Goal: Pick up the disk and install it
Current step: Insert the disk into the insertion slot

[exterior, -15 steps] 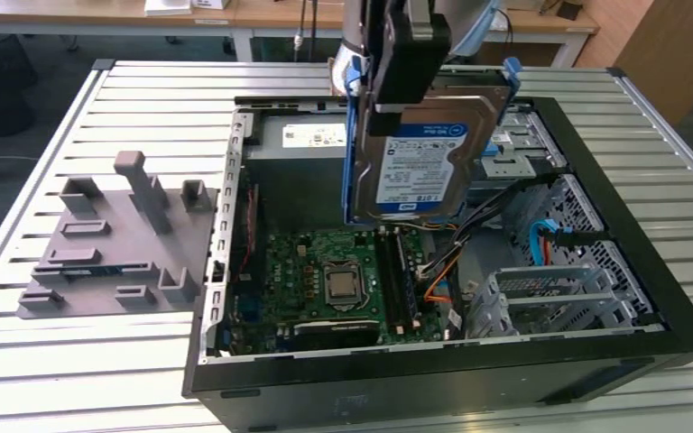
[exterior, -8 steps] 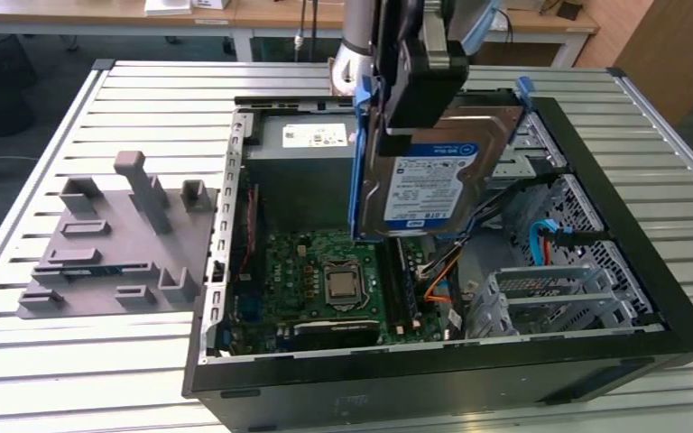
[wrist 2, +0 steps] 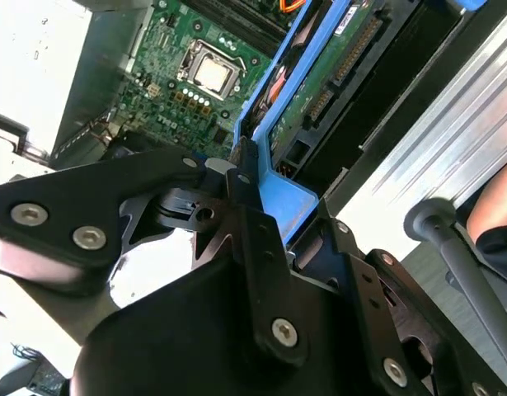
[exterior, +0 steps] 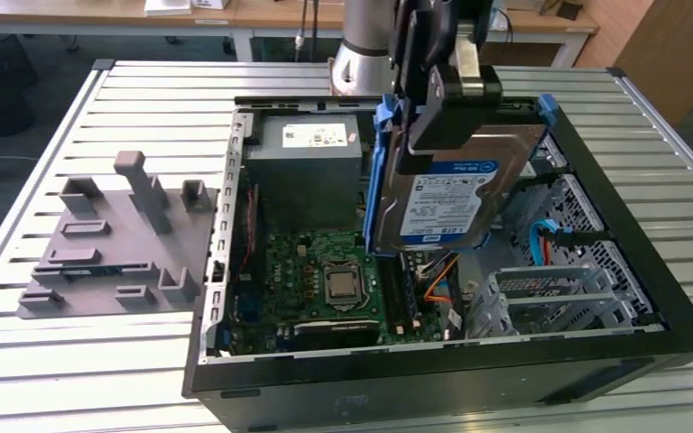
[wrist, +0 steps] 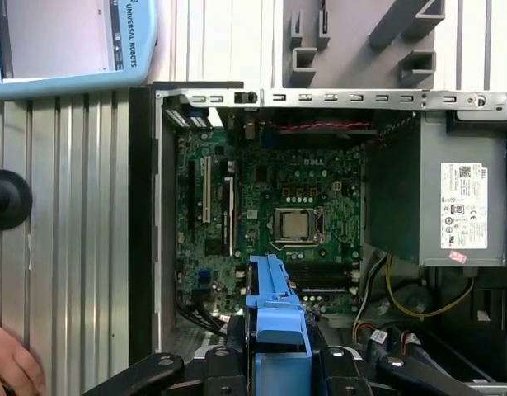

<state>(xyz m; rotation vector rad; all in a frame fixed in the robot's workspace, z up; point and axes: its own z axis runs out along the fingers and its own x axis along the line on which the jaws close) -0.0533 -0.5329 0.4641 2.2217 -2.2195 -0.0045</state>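
Observation:
The disk [exterior: 457,191], a silver drive with a white-and-blue label in a blue carrier bracket [exterior: 379,171], hangs tilted on edge above the open computer case [exterior: 635,347]. My gripper [exterior: 437,122] is shut on its upper end, over the case's back right part in the exterior view. In the second wrist view the black fingers [wrist 2: 241,186] clamp the blue bracket [wrist 2: 290,198], and the green motherboard shows beyond. In the first wrist view the bracket [wrist: 274,305] stands over the motherboard [wrist: 294,198].
Inside the case are a grey power supply [exterior: 304,162], the motherboard [exterior: 322,271] and a metal drive cage [exterior: 558,293]. A grey fixture plate [exterior: 118,244] lies at the exterior view's left. A person's hand [wrist: 10,363] and a pendant [wrist: 72,41] are beside the case.

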